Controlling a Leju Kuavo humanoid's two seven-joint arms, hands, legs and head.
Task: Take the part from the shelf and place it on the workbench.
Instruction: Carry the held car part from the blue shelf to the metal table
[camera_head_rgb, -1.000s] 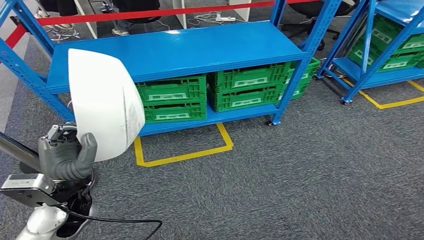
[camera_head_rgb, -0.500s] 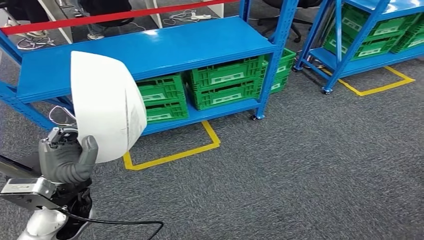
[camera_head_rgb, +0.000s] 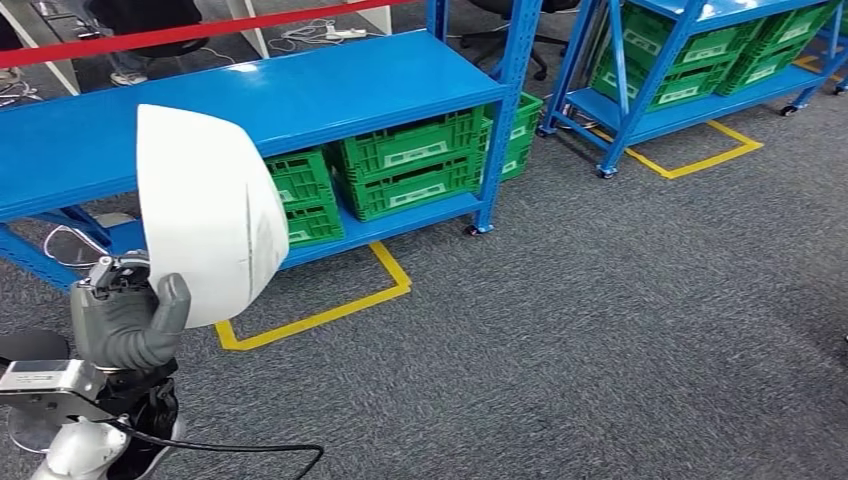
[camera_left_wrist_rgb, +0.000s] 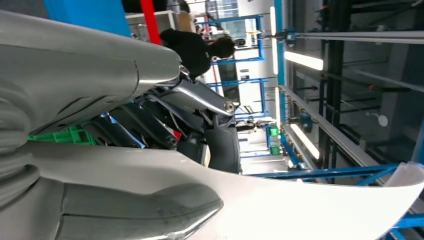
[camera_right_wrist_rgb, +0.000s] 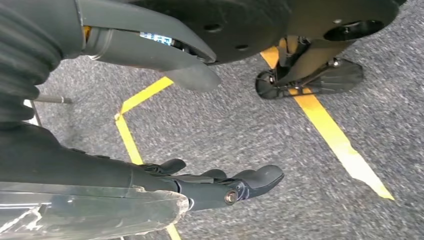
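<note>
Crates (camera_head_rgb: 400, 165) on shelf (camera_head_rgb: 300, 95) lower level, part (camera_head_rgb: 210, 210) in front.

White labels on the green crates (camera_head_rgb: 405, 165) are too small to read.

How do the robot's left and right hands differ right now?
The left hand is raised and grips the white part, its thumb pressed on the panel's face; the right hand holds nothing. The left hand's fingers wrap the part's edge, while the right hand's fingers lie stretched out over the grey carpet and yellow tape. Both have dark fingers.
</note>
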